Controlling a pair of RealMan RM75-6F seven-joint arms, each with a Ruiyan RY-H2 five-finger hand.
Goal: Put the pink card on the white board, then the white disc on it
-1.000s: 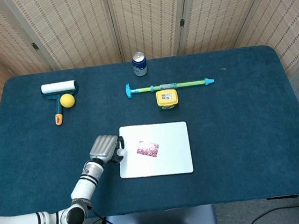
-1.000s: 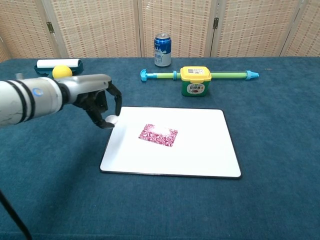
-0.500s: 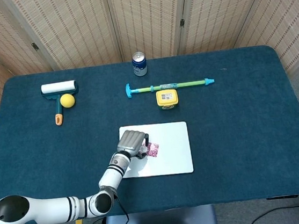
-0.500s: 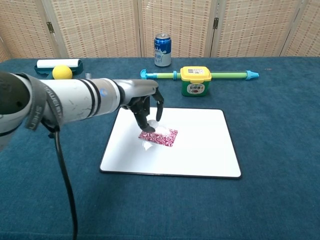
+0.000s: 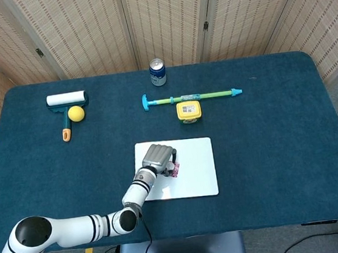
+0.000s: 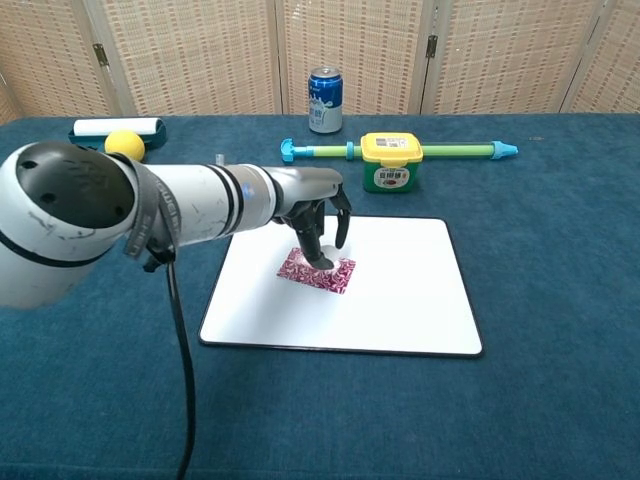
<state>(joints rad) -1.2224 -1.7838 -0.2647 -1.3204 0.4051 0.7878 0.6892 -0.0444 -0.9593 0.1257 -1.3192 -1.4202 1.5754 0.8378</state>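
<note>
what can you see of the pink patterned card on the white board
The pink patterned card is a small, thin rectangle with a mottled magenta and pale print. It lies flat on the white board, left of the board's middle, turned slightly askew to its edges. The left hand is over it, fingertips reaching down to its upper part, so part of it is hidden. In the head view only its right edge shows past the hand. Whether the white disc is on it cannot be told.
</note>
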